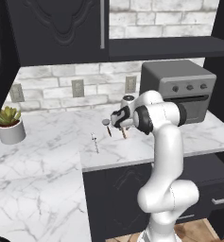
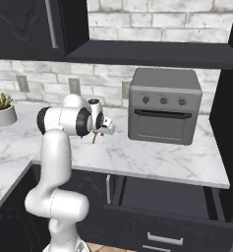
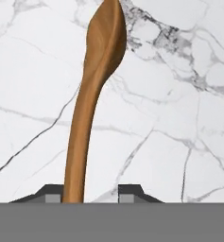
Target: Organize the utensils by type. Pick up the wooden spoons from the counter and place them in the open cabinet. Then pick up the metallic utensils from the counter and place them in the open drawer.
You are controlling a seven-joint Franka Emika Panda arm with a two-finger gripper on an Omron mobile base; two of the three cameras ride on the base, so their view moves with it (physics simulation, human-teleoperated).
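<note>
On the tabletop point(image 1: 47, 142), the thin silver utensil point(image 1: 94, 142) lies at seven o'clock of the ladle point(image 1: 107, 125). Just right of these, the gripper point(image 3: 90, 191) straddles a wooden spoon point(image 3: 92, 94) handle, its jaws apart and not yet clenched on it. This looks like the grasping step; next it needs a firm pinch, then a lift towards the open cabinet point(image 1: 61, 28) at twelve o'clock.

The white marble worktop point(image 1: 47, 160) carries a grey toaster oven point(image 1: 179, 90) at its 2 o'clock corner and a potted succulent point(image 1: 9, 125) at 9 o'clock. Near the middle lie a small ladle point(image 1: 107, 125), a thin silver utensil point(image 1: 94, 142) and a wooden spoon point(image 3: 92, 99).
</note>
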